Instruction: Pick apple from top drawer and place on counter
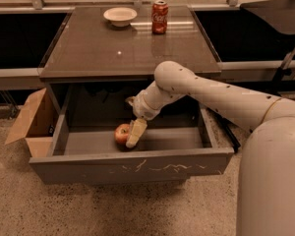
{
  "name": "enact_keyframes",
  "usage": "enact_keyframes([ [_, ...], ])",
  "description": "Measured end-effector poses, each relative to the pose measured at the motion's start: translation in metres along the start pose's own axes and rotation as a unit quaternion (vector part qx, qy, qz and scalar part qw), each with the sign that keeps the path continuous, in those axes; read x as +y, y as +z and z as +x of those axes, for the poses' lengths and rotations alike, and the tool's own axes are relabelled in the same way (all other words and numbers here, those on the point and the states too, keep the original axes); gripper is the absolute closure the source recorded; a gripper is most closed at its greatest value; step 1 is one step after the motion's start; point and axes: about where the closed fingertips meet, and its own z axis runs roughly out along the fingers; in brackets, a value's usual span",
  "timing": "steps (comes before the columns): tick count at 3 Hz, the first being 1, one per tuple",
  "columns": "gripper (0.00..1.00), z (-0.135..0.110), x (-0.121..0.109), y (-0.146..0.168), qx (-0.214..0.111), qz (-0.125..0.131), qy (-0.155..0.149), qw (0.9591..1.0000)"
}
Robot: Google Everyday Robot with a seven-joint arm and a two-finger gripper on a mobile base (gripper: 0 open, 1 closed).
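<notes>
Now holding the gripper (134, 133) low inside the open top drawer (137, 167), touching the right side of the apple (121, 133). Not clamped on it. Resting the apple on the drawer floor. Showing a white bowl (120, 16) and a red soda can (160, 16) up on the counter (98, 48).

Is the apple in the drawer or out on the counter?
In. The apple lies on the top drawer floor, the hand right beside it.
</notes>
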Motion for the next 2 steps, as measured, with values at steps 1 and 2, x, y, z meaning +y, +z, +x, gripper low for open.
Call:
enact_keyframes([
  [1,0.03,0.0013,0.0020,0.0109,0.002,-0.005,0.003,1.0000],
  [2,0.25,0.0024,0.0029,0.0145,0.003,-0.008,0.004,1.0000],
])
